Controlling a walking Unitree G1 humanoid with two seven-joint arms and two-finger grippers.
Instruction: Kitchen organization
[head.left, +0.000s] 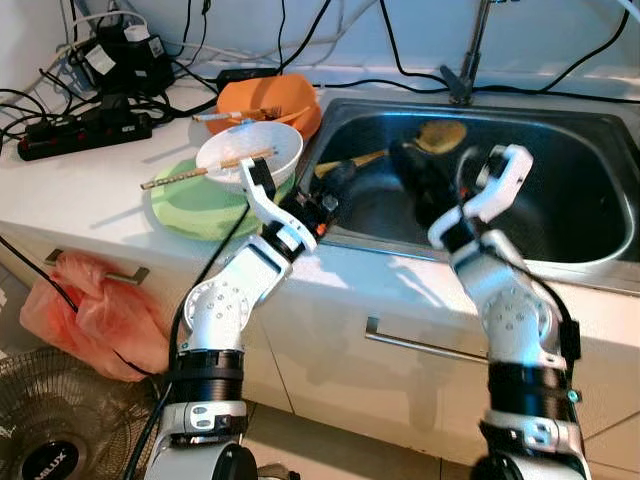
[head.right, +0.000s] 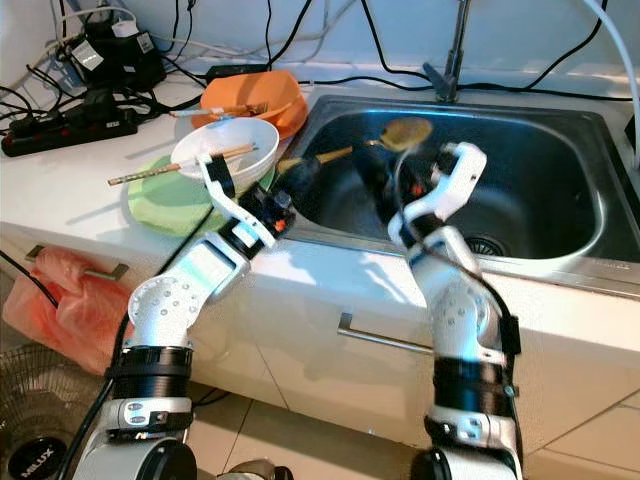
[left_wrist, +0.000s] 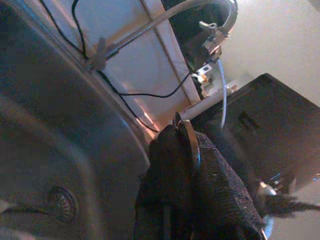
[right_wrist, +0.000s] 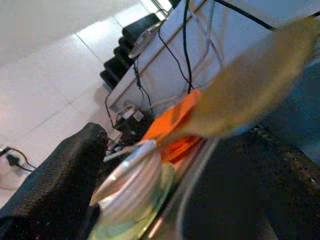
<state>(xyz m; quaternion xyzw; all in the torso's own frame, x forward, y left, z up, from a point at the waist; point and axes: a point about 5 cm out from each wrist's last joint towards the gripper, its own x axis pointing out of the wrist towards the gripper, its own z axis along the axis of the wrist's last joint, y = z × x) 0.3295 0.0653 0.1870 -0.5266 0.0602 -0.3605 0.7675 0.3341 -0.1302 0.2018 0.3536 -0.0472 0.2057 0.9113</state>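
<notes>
both my arms are reaching out over the steel sink (head.left: 590, 215) right now; a wooden spoon (head.left: 430, 138) is held in the air above the basin, bowl end toward 1 o'clock, handle running back toward 9 o'clock; my left jaws (head.left: 335, 195) sit at the sink's 9 o'clock edge right by that handle, and my left wrist view has the black fingers (left_wrist: 172, 170) pressed together around something thin, though i can't tell what it is; my right jaws (head.left: 425, 175) are up above the basin right below the spoon's bowl, and i honestly can't tell if they're open or closed; over on the white table (head.left: 90, 190), around 10 o'clock from the sink, there's a white bowl (head.left: 255, 150) with chopsticks (head.left: 205, 170) laid across it, sitting on a green plate (head.left: 195, 210); an orange bowl (head.left: 270, 100) sits just behind it.
</notes>
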